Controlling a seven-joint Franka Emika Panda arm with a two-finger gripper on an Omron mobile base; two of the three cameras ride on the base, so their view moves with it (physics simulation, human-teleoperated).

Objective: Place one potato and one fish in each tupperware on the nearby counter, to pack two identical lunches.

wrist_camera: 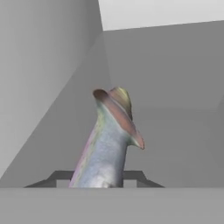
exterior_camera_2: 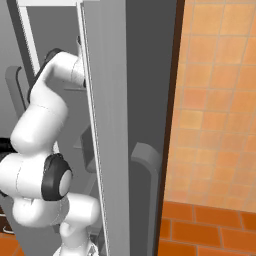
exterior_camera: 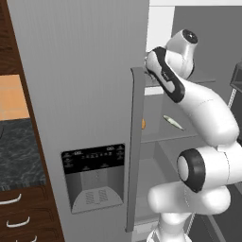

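A silvery-green fish (wrist_camera: 107, 148) stands up between my gripper (wrist_camera: 99, 179), which is shut on it; its tail fans out toward the grey back wall of the fridge. In the left base view my arm reaches in past the edge of the fridge door, and the hand is hidden behind that door. Another fish (exterior_camera: 173, 122) lies on a fridge shelf below the arm. An orange sliver of potato (exterior_camera: 143, 124) peeks past the door's edge on that same shelf. The dark marbled counter (exterior_camera: 19, 151) lies to the left. The tupperware is out of view.
The open grey fridge door (exterior_camera: 80, 94) with its tall handle (exterior_camera: 137, 142) and dispenser panel stands close on the arm's left. Another door edge (exterior_camera_2: 107, 125) hems the arm in on the right. Brown drawers (exterior_camera: 14, 217) sit under the counter.
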